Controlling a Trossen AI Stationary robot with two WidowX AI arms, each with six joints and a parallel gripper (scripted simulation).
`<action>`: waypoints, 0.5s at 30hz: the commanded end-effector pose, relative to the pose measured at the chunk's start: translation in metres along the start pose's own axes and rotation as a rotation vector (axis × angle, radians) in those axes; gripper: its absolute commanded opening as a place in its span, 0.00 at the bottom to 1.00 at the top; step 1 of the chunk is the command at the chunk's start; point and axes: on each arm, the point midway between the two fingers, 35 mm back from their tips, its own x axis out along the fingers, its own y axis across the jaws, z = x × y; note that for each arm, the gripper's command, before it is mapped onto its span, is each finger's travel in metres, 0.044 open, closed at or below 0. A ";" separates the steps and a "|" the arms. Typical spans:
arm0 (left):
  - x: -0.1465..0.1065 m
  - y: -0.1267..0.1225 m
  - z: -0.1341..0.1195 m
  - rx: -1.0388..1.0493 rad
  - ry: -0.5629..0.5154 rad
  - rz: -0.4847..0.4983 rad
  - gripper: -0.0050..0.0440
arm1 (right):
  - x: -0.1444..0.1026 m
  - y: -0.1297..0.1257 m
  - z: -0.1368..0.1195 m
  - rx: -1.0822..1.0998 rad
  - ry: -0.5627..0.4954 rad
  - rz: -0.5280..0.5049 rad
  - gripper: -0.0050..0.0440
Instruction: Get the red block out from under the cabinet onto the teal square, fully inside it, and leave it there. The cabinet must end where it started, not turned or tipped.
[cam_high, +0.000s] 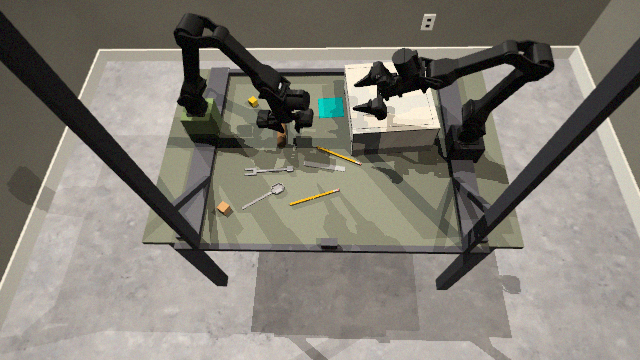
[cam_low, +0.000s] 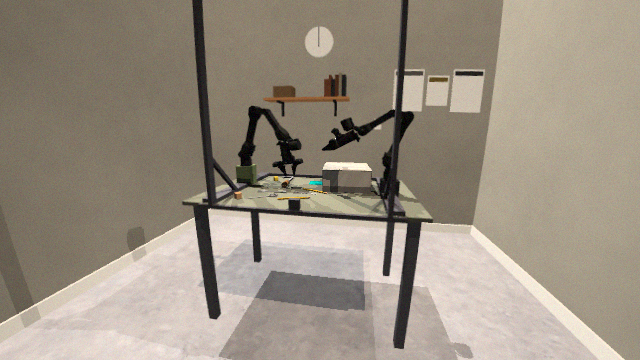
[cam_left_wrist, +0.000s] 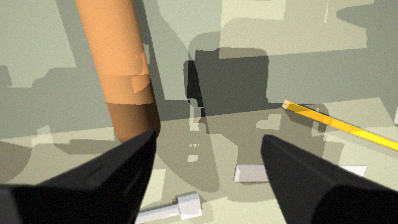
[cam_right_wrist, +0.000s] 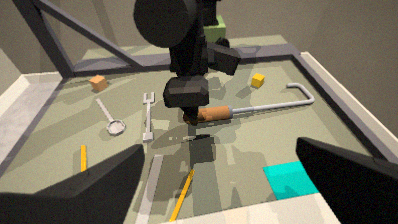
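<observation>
The white cabinet (cam_high: 392, 107) stands at the back right of the table, and the red block is hidden from every view. The teal square (cam_high: 331, 107) lies just left of the cabinet and also shows in the right wrist view (cam_right_wrist: 290, 179). My left gripper (cam_high: 285, 122) (cam_left_wrist: 209, 141) hangs low over the table left of the square, fingers partly open and empty. The brown handle (cam_left_wrist: 125, 75) of a hook tool lies just beside its left finger. My right gripper (cam_high: 369, 92) is wide open and empty in the air above the cabinet's left part.
The hook tool's metal rod (cam_right_wrist: 280, 102) runs toward the back rail. A yellow cube (cam_high: 253, 101), an orange cube (cam_high: 224, 208), two pencils (cam_high: 339, 155) (cam_high: 314, 197), a fork (cam_high: 268, 170), a spoon (cam_high: 262, 195) and a grey bar (cam_high: 324, 165) lie scattered.
</observation>
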 end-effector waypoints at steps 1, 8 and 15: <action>0.004 0.021 0.006 -0.183 0.024 0.088 0.63 | -0.003 0.001 0.009 0.000 -0.026 0.002 1.00; 0.019 0.042 0.011 -0.194 0.031 0.164 0.63 | -0.003 0.001 0.009 0.000 -0.026 0.002 1.00; 0.049 0.046 0.010 -0.193 0.031 0.161 0.58 | -0.003 0.001 0.009 0.000 -0.026 0.002 1.00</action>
